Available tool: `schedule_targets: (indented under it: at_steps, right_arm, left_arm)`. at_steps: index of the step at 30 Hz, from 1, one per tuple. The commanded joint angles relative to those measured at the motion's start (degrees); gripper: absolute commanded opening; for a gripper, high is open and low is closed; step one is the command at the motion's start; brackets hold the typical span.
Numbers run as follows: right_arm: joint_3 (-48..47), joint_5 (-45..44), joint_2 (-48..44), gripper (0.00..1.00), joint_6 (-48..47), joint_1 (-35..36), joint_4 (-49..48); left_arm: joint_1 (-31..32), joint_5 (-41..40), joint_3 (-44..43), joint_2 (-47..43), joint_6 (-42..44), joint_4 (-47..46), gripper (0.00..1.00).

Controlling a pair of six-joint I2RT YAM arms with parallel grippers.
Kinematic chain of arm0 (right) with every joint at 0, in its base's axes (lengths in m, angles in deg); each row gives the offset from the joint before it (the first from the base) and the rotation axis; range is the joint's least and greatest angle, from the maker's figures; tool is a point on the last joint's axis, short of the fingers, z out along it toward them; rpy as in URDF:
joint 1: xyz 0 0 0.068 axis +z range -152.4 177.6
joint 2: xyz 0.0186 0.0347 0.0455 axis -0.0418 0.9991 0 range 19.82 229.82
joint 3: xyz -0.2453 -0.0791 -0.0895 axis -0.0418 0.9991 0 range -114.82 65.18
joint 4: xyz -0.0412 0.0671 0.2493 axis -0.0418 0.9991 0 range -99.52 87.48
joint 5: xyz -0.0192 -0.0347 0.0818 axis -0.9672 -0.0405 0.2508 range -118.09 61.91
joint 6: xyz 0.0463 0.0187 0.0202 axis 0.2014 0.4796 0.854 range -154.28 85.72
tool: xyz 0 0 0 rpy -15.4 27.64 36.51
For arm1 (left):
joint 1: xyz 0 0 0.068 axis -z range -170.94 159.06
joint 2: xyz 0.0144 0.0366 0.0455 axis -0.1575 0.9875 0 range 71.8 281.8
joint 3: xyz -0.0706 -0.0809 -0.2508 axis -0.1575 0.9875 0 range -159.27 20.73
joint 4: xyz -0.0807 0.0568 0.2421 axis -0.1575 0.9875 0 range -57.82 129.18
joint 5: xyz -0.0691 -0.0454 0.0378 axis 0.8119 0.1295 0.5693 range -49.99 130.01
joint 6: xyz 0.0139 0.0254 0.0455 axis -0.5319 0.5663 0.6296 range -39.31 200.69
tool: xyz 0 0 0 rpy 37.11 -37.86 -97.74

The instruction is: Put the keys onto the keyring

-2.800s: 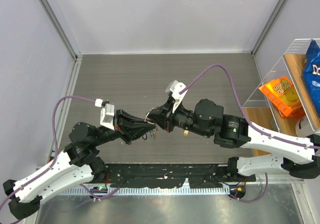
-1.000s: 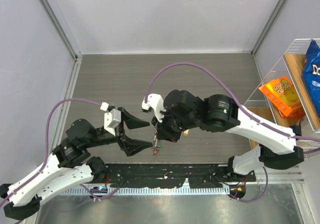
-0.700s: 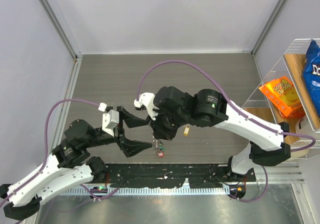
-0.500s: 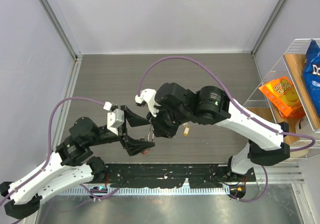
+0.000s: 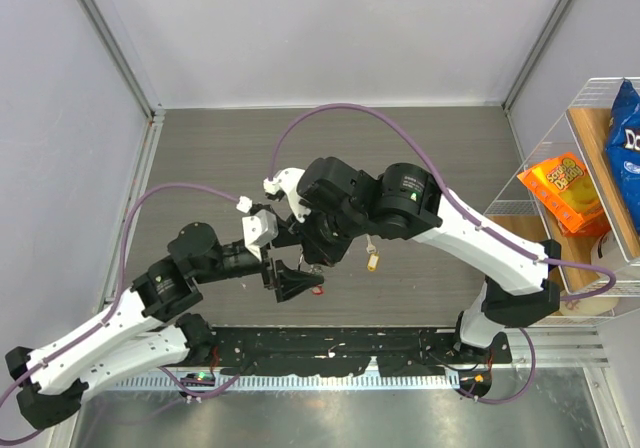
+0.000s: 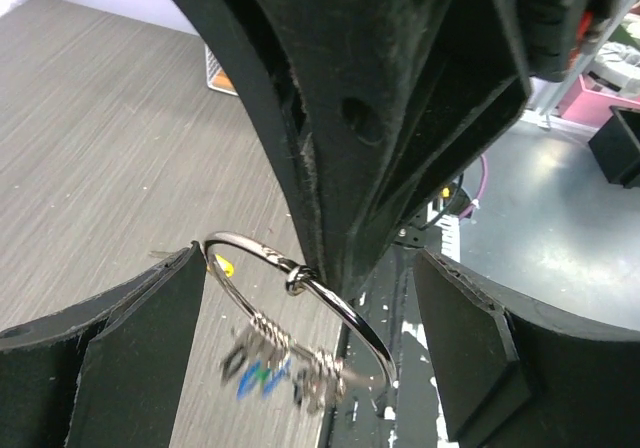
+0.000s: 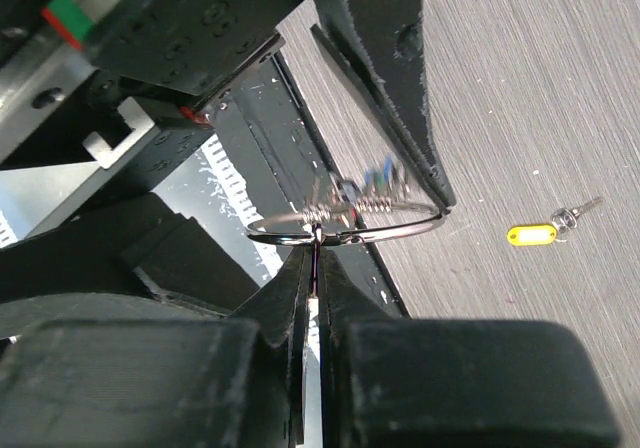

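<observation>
We're looking down on the grey wood-grain worktop (image 5: 220,158), and both arms are crowding the middle of the frame. The right arm (image 5: 470,243) is arching in from the lower right, and the left arm (image 5: 120,323) is stretching up from the lower left. At the right edge a wire basket (image 5: 600,80) is holding an orange snack bag (image 5: 565,193) and a blue one (image 5: 625,128).

The two end effectors are meeting just below centre. The right end effector (image 7: 313,268) is pinching its fingers together on the keyring (image 7: 350,230), gripping the wire at the ring's lower edge in its own wrist view. The left end effector (image 5: 292,263) is holding its fingers (image 6: 130,368) well apart, straddling the ring. In the right wrist view one of its fingertips seems to be touching the ring's right end.

So the keyring is hanging in the air between the two, over the near part of the worktop. The keys (image 6: 265,363) are dangling from it, blurred. We're only making out blue, green and red heads. One more, a yellow-tagged key (image 7: 533,234), is lying alone on the worktop just right of the end effectors, apart from the ring.
</observation>
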Motion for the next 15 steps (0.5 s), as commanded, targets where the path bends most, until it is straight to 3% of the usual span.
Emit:
schedule_targets:
  at_steps: [1,8,12,15]
  right_arm:
    - [-3.21,0.40,-0.76,0.06,1.11,-0.12,0.01]
    - [-2.51,0.22,-1.38,0.06,1.72,-0.12,1.15]
    - [-2.68,1.19,-1.55,0.06,2.25,0.06,1.07]
    - [-3.47,2.68,-1.47,0.06,2.25,-0.03,1.06]
  left_arm:
    - [0.71,-2.43,-1.08,0.72,3.60,-3.40,0.91]
    - [1.68,-5.33,0.07,1.77,8.25,-4.11,0.89]
    - [2.21,-5.94,-0.28,3.17,9.75,-4.02,0.73]
    - [2.82,-6.56,-0.02,4.32,10.46,-4.20,0.70]
